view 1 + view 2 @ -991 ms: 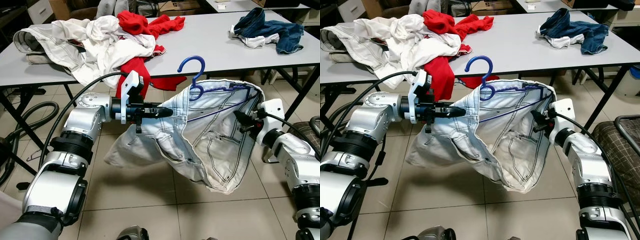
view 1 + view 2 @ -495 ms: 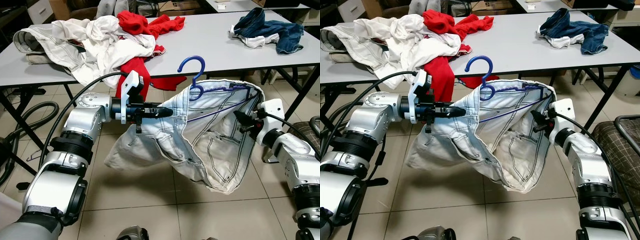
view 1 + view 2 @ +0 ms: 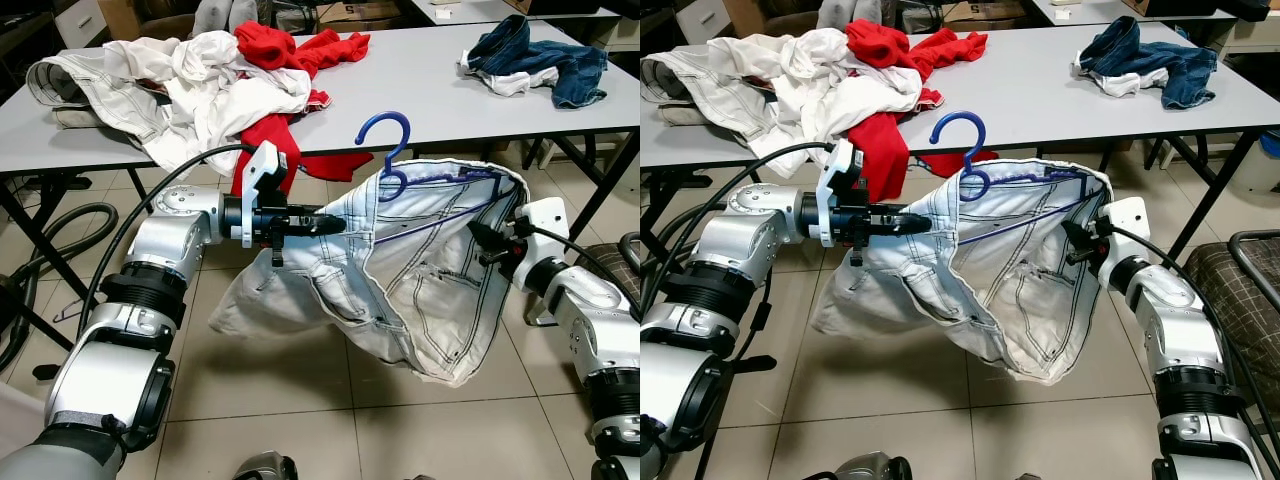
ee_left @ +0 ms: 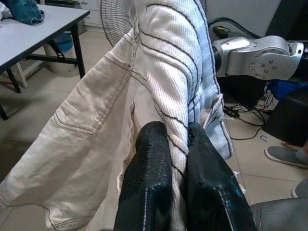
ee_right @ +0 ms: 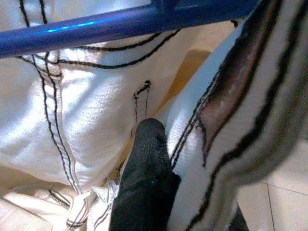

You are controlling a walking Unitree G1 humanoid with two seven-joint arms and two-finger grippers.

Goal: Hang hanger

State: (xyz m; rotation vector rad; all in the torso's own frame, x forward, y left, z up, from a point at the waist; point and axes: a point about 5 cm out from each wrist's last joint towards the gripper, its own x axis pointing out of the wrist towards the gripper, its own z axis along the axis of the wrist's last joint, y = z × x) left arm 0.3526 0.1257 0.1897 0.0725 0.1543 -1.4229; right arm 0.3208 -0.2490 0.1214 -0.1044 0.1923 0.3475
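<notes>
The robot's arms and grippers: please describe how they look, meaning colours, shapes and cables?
Both arms are built of rounded silver segments joined by black ribbed rings. A white block sits at each wrist, and a black cable runs along each arm to it. The left gripper and the right gripper each have long black fingers with a finely textured, slightly glossy surface. No markings can be made out.

Jeans [image 3: 400, 270] stretched between the left gripper [image 3: 335, 224] and the right gripper [image 3: 480, 238], waistband pinched between the left fingers [image 4: 154, 163]. Hanger [image 3: 420, 180] inside the waistband, hook above. Table [image 3: 400, 90] beyond both fingertips, bearing a clothes pile [image 3: 190, 80] and denim garment [image 3: 540, 60].
</notes>
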